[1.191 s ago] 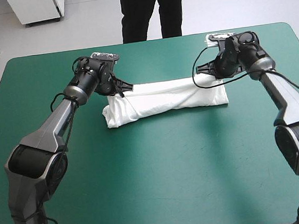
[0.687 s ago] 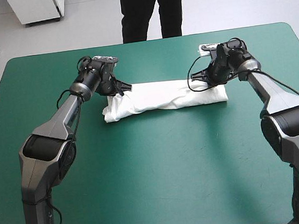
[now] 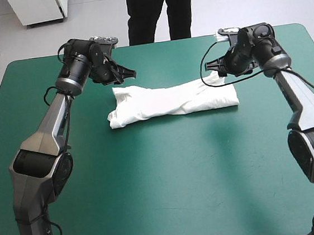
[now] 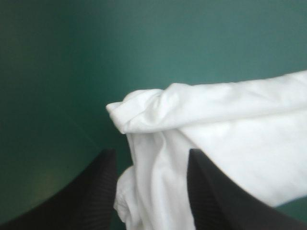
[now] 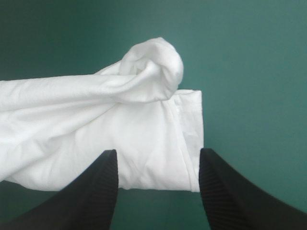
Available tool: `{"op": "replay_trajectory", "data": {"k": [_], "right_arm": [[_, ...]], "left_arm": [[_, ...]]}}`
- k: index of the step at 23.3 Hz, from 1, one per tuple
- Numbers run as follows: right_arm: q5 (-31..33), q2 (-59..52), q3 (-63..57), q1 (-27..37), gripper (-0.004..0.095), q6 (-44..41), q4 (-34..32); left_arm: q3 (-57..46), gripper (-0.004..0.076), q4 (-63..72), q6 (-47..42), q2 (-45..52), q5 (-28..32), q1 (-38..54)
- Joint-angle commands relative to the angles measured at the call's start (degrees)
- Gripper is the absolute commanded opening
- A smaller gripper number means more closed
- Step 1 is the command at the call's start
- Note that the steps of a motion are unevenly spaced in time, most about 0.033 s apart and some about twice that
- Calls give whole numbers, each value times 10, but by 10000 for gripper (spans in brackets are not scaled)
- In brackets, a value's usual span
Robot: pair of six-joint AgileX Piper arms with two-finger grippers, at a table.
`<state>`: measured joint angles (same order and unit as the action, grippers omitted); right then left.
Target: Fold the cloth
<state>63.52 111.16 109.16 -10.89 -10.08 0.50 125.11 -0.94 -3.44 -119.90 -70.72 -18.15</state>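
Observation:
The white T-shirt (image 3: 172, 100) lies as a long folded bundle across the far middle of the teal-green table. My left gripper (image 3: 123, 73) hovers just beyond its left end, open, and the bundle's rumpled end (image 4: 158, 110) shows ahead of and under the spread fingers (image 4: 91, 191). My right gripper (image 3: 214, 66) hangs above the bundle's right end, also open. A bunched knob of the T-shirt (image 5: 153, 62) lies ahead of its parted fingers (image 5: 225, 191), with nothing held between them.
The table's far edge (image 3: 154, 41) runs close behind both grippers. Broad teal-green cover (image 3: 174, 177) stretches in front of the bundle toward the near edge.
Both grippers have let go of the T-shirt's far edge and risen away toward the far side. The released ends now stick up slightly from the bundle.

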Motion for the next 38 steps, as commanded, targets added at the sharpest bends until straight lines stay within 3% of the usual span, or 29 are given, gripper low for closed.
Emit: {"op": "replay_trajectory", "data": {"k": [1, 2, 9, 14, 21, 24, 26, 30, 38], "right_arm": [[-6, -62, 6, 4, 482, -7, -26], [-5, -71, 2, 4, 481, -7, -31], [20, -100, 2, 35, 481, -23, -42], [29, -107, 2, 100, 475, -9, 27], [24, -103, 2, 113, 385, 13, 57], [24, -94, 2, 113, 385, 37, 94], [30, -82, 2, 113, 413, 79, 140], [63, -33, 2, 113, 675, 107, 188], [32, 59, 2, 113, 689, 140, 212]], "left_arm": [[19, 108, 63, 29, 55, 17, -9], [19, -12, 71, 38, 56, 26, -16], [19, -8, 76, 50, 35, 54, -95], [19, -8, 76, 58, -23, 88, -153], [19, -8, 73, 58, -95, 153, -159], [19, -8, 76, 58, -124, 136, -159], [19, -8, 76, 58, -135, 113, -159], [23, -8, 77, 58, -135, 94, -159], [23, -8, 100, 58, -135, 72, -159]]}}
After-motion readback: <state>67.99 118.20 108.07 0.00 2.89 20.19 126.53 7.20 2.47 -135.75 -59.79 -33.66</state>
